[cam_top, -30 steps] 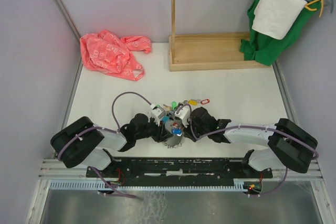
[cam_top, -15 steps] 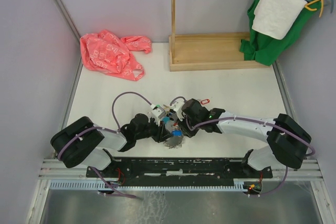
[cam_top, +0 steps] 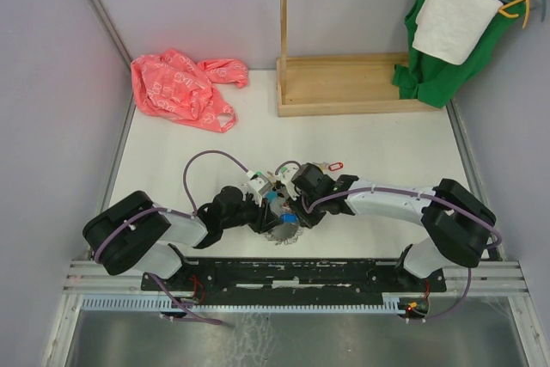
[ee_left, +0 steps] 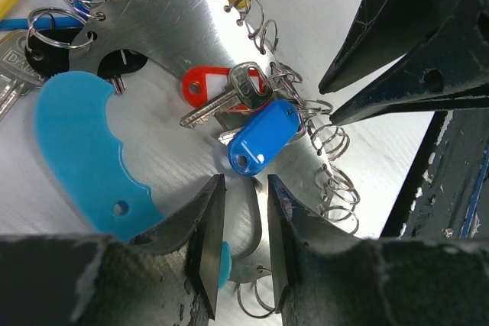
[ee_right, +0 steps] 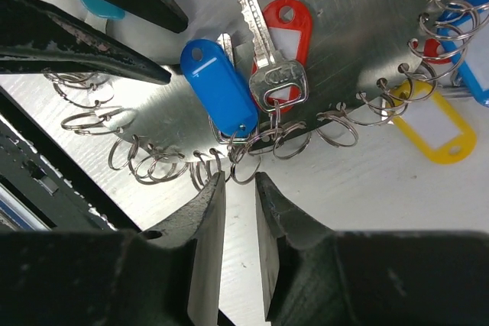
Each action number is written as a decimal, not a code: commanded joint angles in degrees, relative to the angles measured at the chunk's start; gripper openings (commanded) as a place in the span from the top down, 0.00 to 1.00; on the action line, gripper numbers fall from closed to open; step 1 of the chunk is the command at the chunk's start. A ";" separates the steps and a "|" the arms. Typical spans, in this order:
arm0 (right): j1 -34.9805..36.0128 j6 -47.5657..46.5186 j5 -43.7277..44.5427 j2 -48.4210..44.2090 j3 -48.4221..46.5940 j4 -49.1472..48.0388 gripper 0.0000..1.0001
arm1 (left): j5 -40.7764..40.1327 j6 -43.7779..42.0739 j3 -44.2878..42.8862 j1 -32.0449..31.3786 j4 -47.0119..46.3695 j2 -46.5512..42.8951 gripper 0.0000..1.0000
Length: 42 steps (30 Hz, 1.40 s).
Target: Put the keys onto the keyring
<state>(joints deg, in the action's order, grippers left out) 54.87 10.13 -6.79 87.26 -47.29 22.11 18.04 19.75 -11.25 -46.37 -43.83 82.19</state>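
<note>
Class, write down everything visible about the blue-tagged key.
The blue-tagged key has a glossy oblong plastic tag with a hole at one end; its silver blade shows only partly beneath. It lies flat on the brushed-metal keyring, beside the red-tagged key, its other end among the split rings at the edge.

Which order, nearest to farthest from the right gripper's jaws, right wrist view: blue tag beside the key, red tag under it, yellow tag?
1. Blue tag, just above.
2. Red tag, higher, right of it.
3. Yellow tag, far right.
</note>
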 commanded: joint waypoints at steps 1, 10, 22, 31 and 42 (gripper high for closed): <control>0.43 0.12 1.59 0.69 -1.98 -1.29 0.71 | -0.20 1.26 -0.27 -0.38 -0.73 -0.55 0.65; 0.50 -1.05 3.56 1.20 -1.11 -2.54 0.77 | 0.06 1.26 -0.10 -0.48 -0.73 -0.79 0.65; 0.52 -3.08 4.20 -1.82 -0.74 -3.83 0.76 | 0.02 1.07 0.15 -0.61 -0.33 -1.16 0.65; 0.57 -3.11 3.27 -3.09 0.10 -5.20 0.71 | -0.13 1.15 0.35 -0.64 -0.29 -1.25 0.65; 0.57 -2.85 2.55 -0.04 1.10 -7.52 0.71 | -0.30 1.15 0.53 -0.63 0.42 -2.04 0.65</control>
<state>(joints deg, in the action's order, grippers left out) 55.13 7.42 -4.10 85.93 -46.57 17.19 18.04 19.75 -11.11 -46.74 -42.78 81.34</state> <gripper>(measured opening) 0.299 0.353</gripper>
